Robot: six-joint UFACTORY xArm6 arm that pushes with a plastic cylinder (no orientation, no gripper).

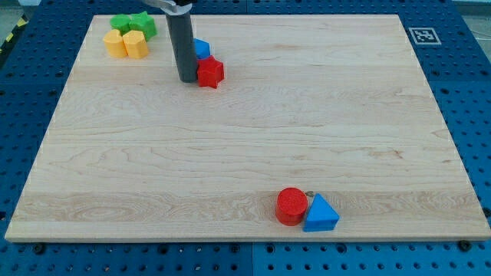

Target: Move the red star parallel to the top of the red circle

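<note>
The red star lies near the view's top, left of centre, on the wooden board. My tip stands right against the star's left side. The red circle lies near the view's bottom, right of centre, touching a blue triangle on its right. A blue block sits just above the star, partly hidden behind the rod.
At the view's top left are a green block, a green star, a yellow block and a yellow hexagon. A fiducial tag marks the board's top right corner.
</note>
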